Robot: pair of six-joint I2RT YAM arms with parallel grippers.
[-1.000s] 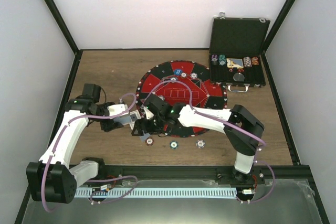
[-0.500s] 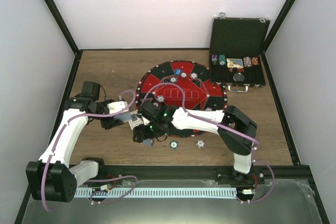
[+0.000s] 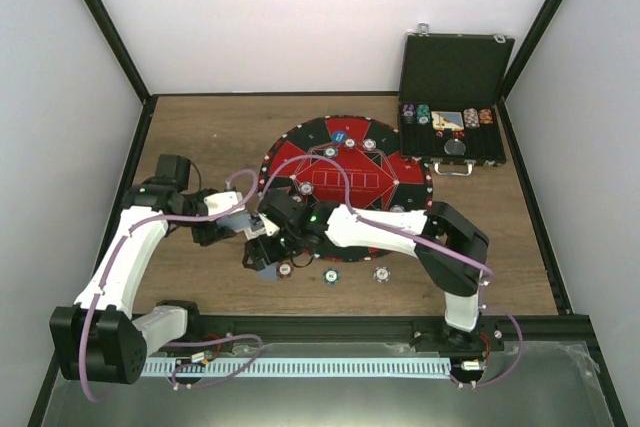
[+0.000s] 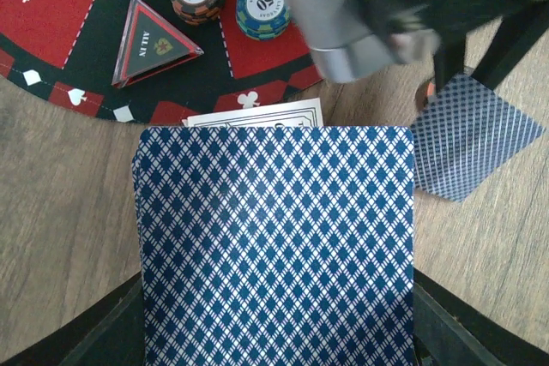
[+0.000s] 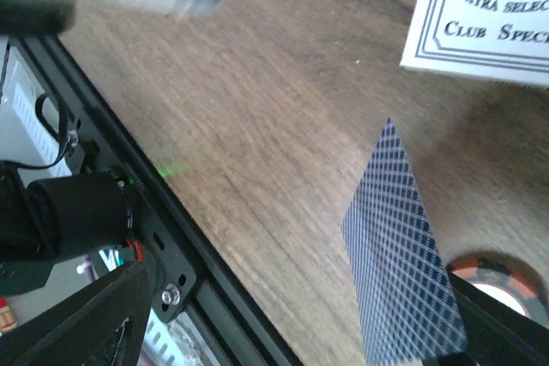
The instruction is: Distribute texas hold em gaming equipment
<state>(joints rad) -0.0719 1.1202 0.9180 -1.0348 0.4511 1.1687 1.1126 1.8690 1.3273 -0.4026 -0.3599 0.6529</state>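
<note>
Left wrist view: left gripper [image 4: 274, 336] is clenched on the blue-backed deck of cards [image 4: 274, 237], just off the mat [image 4: 51, 15]. Right gripper [image 5: 292, 332] is spread wide, gripping nothing; a single card [image 5: 399, 255] sits tilted between its fingers beside a poker chip [image 5: 497, 276] on the table [image 5: 257, 109]

Bare tabletop [image 3: 200, 132] is left open at the far left and to the right of the mat [image 3: 345, 182]. The mat's near-left edge is crowded by the left arm [image 3: 128, 247] and right arm [image 3: 395, 227]. The near strip is dotted with chips [image 3: 330, 274], and the far-right corner is taken up by the open case [image 3: 455, 97].
</note>
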